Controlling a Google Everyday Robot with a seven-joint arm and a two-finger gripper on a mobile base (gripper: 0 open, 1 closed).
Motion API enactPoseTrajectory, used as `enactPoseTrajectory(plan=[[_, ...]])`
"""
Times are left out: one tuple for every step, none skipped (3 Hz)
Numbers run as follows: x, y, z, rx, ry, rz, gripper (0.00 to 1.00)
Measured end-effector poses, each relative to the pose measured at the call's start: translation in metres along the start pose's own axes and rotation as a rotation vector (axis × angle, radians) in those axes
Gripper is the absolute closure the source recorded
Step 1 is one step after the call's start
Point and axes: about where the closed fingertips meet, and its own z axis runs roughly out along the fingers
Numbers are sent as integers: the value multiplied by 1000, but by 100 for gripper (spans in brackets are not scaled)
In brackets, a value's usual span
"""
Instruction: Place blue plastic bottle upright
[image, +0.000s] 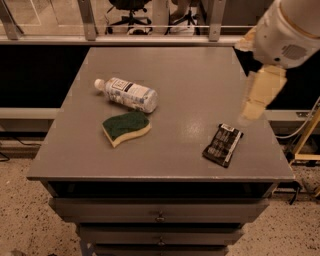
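The blue plastic bottle (128, 93) lies on its side on the left half of the grey table (190, 75), white cap pointing to the back left. It is clear with a white label and dark print. My gripper (254, 105) hangs from the white arm (290, 30) above the table's right edge, well to the right of the bottle and not touching it. It holds nothing that I can see.
A green and yellow sponge (126, 127) lies just in front of the bottle. A dark snack packet (223, 145) lies at the front right, below the gripper. The table has drawers (160, 216) in front. Office chairs stand behind a railing at the back.
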Motion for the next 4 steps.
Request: enactPoseTrajectory(plan=[[-60, -33, 24, -31, -63, -83, 0], [-124, -57, 55, -93, -92, -140, 0], [-164, -77, 92, -147, -69, -119, 0], [-186, -103, 128, -150, -15, -22, 0]])
